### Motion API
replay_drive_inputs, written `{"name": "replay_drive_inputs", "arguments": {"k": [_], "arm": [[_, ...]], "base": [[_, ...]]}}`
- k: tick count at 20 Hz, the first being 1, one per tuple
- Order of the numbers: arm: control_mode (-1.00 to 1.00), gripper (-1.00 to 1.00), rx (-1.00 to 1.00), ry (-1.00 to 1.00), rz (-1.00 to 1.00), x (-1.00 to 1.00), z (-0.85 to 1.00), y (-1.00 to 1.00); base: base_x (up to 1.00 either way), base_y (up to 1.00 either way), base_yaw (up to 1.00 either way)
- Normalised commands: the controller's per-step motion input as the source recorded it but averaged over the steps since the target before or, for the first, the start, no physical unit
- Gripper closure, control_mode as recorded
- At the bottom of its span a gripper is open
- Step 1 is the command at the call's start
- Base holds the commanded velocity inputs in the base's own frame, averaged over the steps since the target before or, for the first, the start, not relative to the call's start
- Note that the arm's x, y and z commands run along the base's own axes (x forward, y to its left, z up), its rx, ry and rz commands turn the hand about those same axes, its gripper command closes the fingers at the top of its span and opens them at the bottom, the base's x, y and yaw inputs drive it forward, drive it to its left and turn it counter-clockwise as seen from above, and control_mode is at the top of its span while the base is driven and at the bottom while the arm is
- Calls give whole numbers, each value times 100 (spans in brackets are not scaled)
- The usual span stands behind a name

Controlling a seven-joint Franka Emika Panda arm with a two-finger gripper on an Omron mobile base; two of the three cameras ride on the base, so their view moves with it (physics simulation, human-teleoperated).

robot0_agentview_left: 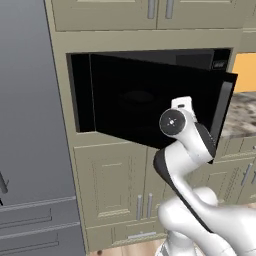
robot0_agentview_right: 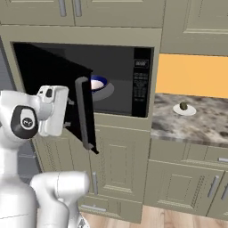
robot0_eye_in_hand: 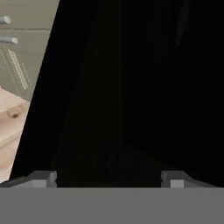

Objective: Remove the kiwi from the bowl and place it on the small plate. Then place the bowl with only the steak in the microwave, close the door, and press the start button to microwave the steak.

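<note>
1. Fingertips (robot0_eye_in_hand: pixel 43 178) sit wide apart at the bottom of your hand view, so the gripper (robot0_eye_in_hand: pixel 108 179) is spread and empty; both tips face the glossy black door (robot0_eye_in_hand: pixel 131 87) at close range.
2. You see the door (robot0_agentview_left: pixel 150 105) half swung in the left base view, its outer face towards you and the grey bar handle (robot0_agentview_left: pixel 220 112) on its free right edge; from the right base view the door (robot0_agentview_right: pixel 53 84) shows edge-on with the handle (robot0_agentview_right: pixel 82 111) upright, just beside the hand.
3. Behind the door the microwave (robot0_agentview_right: pixel 142 84) stands open: dark grey cavity, keypad strip on the right; the bowl (robot0_agentview_right: pixel 99 83), blue-rimmed with a white inside, rests on the turntable, partly hidden by the door edge; you cannot make out the steak from here.
4. On the marbled counter (robot0_agentview_right: pixel 200 124) to the right, the kiwi (robot0_agentview_right: pixel 183 106) lies on the small plate (robot0_agentview_right: pixel 184 110), well apart from the microwave; an orange wall (robot0_agentview_right: pixel 191 73) rises behind it.
5. Beige cabinets (robot0_agentview_left: pixel 115 185) frame the microwave above and below; a grey fridge (robot0_agentview_left: pixel 30 125) fills the left of the left base view.
6. Your arm (robot0_agentview_left: pixel 185 150) rises from the base, bends at the elbow, and points the hand (robot0_agentview_right: pixel 53 110) level at the door's outer face.
</note>
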Motion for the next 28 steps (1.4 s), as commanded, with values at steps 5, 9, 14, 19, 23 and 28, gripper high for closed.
{"name": "replay_drive_inputs", "arguments": {"k": [5,9,14,19,23,28], "arm": [[-100,-100,11,0,0,90,20,-18],[-100,-100,8,0,0,89,7,-11],[-100,-100,8,0,2,80,0,-10],[-100,-100,9,0,3,73,0,-12],[-100,-100,8,0,4,63,0,-8],[-100,-100,9,1,6,56,0,-5]], "base": [[0,0,0],[0,0,0],[0,0,0],[0,0,0],[0,0,0],[0,0,0]]}}
